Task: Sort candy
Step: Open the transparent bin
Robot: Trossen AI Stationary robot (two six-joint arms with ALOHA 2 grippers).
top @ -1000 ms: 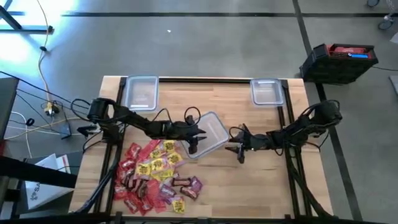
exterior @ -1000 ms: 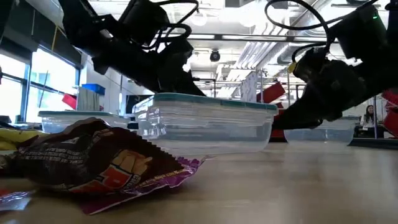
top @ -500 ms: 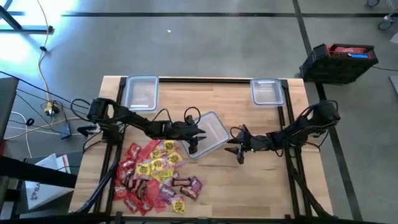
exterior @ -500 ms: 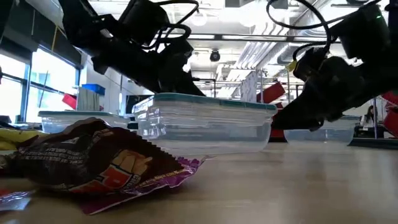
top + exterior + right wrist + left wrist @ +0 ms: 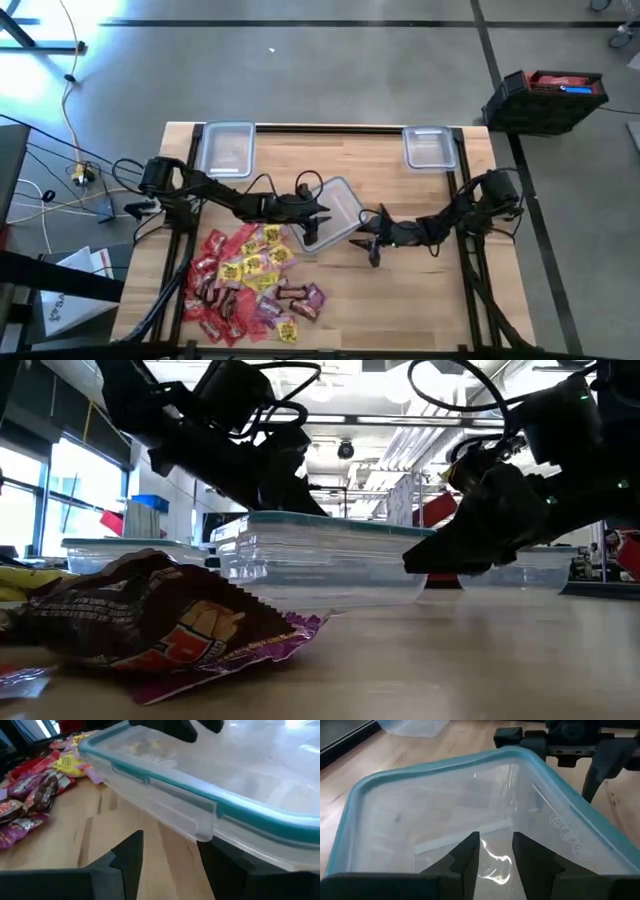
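A pile of candy (image 5: 250,280) in red, yellow, purple and brown wrappers lies near the table's left front; one brown packet (image 5: 150,620) fills the low view. A clear lidded container (image 5: 340,205) with a teal rim sits mid-table. My left gripper (image 5: 312,228) stands at the container's corner nearest the candy, with its slightly parted fingers (image 5: 470,852) over the lid (image 5: 445,805). My right gripper (image 5: 374,243) is open and level just off the container's right side, facing a lid tab (image 5: 200,822) without touching it. My left gripper comes at the container's lid from above, slanting in from the table's left, near the lid's corner (image 5: 495,865). Its own fingers hide the spot, so I cannot tell whether they touch the lid. The container rests flat on the table.
Two more clear containers stand at the far edge, one at the left (image 5: 225,150) and one at the right (image 5: 430,148). A black crate (image 5: 545,95) sits on the floor beyond the table's right far corner. Bare wood lies at the right front (image 5: 420,300).
My right gripper has moved toward the table's left, closing in on the lidded container's right side, and stays open. The container has shifted slightly, and the candy has kept its place.
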